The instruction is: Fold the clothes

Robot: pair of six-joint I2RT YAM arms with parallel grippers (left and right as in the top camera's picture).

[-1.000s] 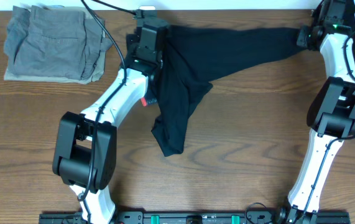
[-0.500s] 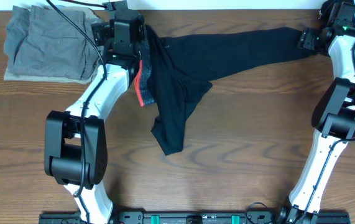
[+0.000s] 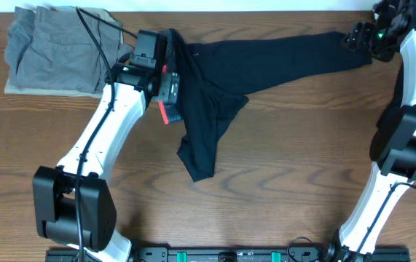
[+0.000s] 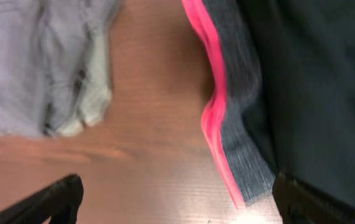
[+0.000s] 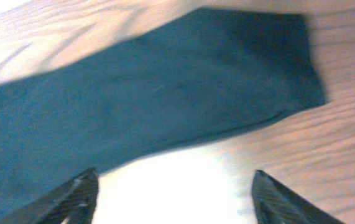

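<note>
The clothes are a long black garment [image 3: 266, 62] lying flat across the far side of the table, with one part trailing toward me [image 3: 202, 153]. Its grey and coral-red edge band [image 3: 165, 113] shows at the left end. In the left wrist view the band [image 4: 227, 124] runs down the right side, ending by the right fingertip. My left gripper [image 4: 177, 190] hovers open over bare wood, just left of the band, holding nothing. My right gripper [image 5: 175, 180] is open above the garment's far right end [image 5: 165, 93], also holding nothing. From overhead it sits at the top right corner [image 3: 364, 36].
A folded grey garment pile [image 3: 62, 51] lies at the far left corner, and its corner [image 4: 71, 106] shows in the left wrist view. Both arm bases stand at the table's near edge. Bare wooden tabletop [image 3: 302, 160] fills the middle and front.
Both grippers have opened and let go of the black garment. The left arm has drawn back toward me and uncovered the red band. The right gripper has lifted slightly off the garment's end.
</note>
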